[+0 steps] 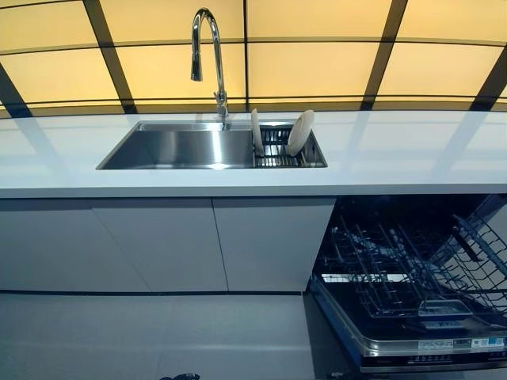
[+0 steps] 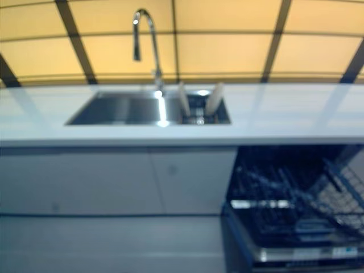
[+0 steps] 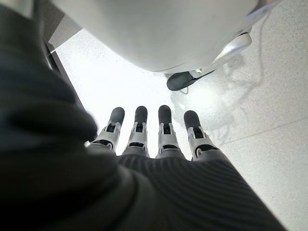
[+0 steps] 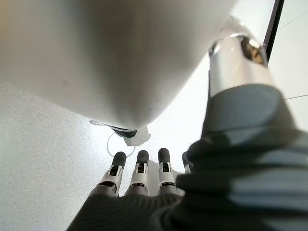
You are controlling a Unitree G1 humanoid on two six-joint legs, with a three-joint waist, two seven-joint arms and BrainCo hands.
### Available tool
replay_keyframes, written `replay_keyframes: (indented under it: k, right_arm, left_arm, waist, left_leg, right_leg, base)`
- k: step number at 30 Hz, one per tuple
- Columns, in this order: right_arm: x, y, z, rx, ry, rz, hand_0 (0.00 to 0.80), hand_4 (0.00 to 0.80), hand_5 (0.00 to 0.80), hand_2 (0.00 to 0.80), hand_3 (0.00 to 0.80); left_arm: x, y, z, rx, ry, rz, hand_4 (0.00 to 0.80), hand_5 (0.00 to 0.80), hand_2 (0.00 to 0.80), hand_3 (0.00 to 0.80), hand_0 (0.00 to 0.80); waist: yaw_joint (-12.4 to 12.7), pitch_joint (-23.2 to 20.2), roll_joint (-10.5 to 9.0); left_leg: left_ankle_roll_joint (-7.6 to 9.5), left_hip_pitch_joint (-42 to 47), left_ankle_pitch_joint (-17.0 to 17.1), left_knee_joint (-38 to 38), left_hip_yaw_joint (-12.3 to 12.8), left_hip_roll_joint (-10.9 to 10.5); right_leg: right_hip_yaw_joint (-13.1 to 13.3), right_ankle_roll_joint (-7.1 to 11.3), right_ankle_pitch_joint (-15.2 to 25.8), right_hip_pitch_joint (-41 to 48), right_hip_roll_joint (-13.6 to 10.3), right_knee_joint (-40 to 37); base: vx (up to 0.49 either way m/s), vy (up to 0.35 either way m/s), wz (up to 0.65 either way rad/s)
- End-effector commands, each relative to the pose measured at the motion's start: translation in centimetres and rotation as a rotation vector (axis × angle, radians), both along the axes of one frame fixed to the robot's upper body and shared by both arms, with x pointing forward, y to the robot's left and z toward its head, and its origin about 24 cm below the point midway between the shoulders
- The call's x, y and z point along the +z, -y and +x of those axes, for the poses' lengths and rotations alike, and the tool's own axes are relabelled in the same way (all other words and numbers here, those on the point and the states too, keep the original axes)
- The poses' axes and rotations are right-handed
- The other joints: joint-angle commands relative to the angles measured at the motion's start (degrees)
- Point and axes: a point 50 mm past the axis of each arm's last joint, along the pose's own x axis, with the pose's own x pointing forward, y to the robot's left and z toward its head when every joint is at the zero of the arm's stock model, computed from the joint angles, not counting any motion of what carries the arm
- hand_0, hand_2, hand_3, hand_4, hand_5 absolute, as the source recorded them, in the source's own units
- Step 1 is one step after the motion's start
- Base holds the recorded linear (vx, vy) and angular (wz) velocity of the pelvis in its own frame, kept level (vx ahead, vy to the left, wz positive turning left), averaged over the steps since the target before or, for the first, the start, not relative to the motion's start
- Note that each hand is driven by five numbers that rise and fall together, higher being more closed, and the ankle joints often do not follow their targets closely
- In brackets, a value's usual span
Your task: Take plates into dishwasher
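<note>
Two white plates stand on edge in a dark drying rack [image 1: 277,150] at the right end of the steel sink [image 1: 178,148]: a thin one [image 1: 257,131] on the left, a rounder one [image 1: 300,132] leaning on the right. The dishwasher [image 1: 412,301] stands open at the lower right, its wire rack [image 1: 404,273] pulled out over the lowered door. Neither hand shows in the eye views. My left hand [image 3: 159,134] hangs over the floor with straight fingers, holding nothing. My right hand [image 4: 139,175] hangs likewise, fingers straight and empty.
A tall curved tap [image 1: 207,55] rises behind the sink. The white countertop [image 1: 396,150] runs across the whole view, with white cabinet doors [image 1: 166,245] below and grey floor [image 1: 158,340] in front. Yellow panels with dark frames back the counter.
</note>
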Motion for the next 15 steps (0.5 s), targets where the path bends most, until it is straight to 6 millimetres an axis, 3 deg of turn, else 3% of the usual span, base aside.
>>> replay_keyframes:
  k: [1,15]
  right_arm:
    - [-0.13,-0.82,0.61,0.057,-0.022,-0.01,0.0,0.0,0.0,0.0,0.0]
    - [-0.17,-1.1,0.62,0.084,-0.023,-0.005,0.0,0.0,0.0,0.0,0.0]
  left_arm:
    - [0.21,0.32,2.01,-0.016,0.025,0.017,0.0,0.0,0.0,0.0,0.0]
    - [0.14,0.27,1.79,-0.011,0.01,0.024,0.0,0.0,0.0,0.0,0.0]
  waist:
    - [0.29,2.48,-2.53]
    - [0.31,2.48,-2.68]
  left_leg:
    - [4.52,1.31,-2.97,0.12,0.81,-4.8]
    - [4.53,1.38,-2.99,0.12,0.77,-4.86]
  right_leg:
    - [-0.08,2.0,1.8,0.19,-1.08,0.57]
    - [0.04,1.95,1.75,0.29,-0.92,0.52]
  base:
    - [0.0,0.0,0.0]
    - [0.0,0.0,0.0]
